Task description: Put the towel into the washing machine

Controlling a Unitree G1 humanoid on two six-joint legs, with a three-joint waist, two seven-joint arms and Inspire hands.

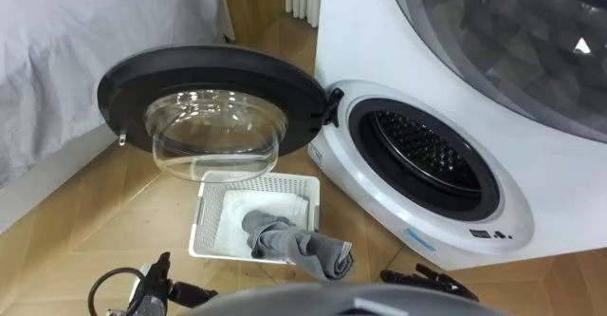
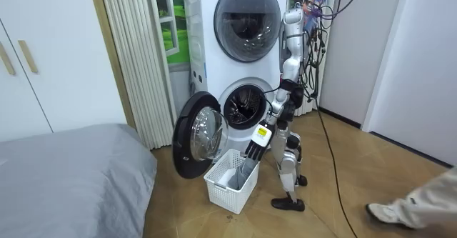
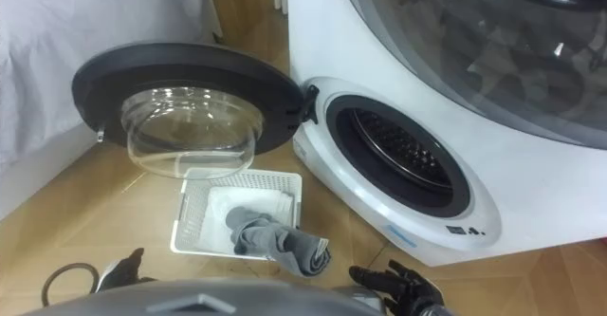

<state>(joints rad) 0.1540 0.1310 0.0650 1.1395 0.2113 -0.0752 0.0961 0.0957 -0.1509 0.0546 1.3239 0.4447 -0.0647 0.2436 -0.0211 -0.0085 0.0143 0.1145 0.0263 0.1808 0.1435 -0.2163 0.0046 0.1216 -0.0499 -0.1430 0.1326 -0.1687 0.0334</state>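
At the lower right edge of the eye views: right hand [image 3: 396, 280], fingers spread, holding nothing, held low and apart from the towel [image 3: 280, 243]. Opposite, at the lower left: left hand [image 1: 155, 280], fingers open, holding nothing. Between the hands and just ahead: towel, grey, bunched in the white basket [image 1: 202, 223], one end draped over the near rim, lying on a folded white cloth [image 1: 277, 202]. Beyond: round door [image 1: 213, 66] standing fully open to the left; drum opening [image 1: 422, 150] of the washing machine [image 1: 351, 41] to the right. Step in hand, by judgement: the reach for the towel, nothing yet loaded. Best done by lowering the left hand onto the draped end, closing round the thick fold rather than a corner, lifting straight up without dragging basket or white cloth, then swinging right and pushing deep into the drum opening before letting go.
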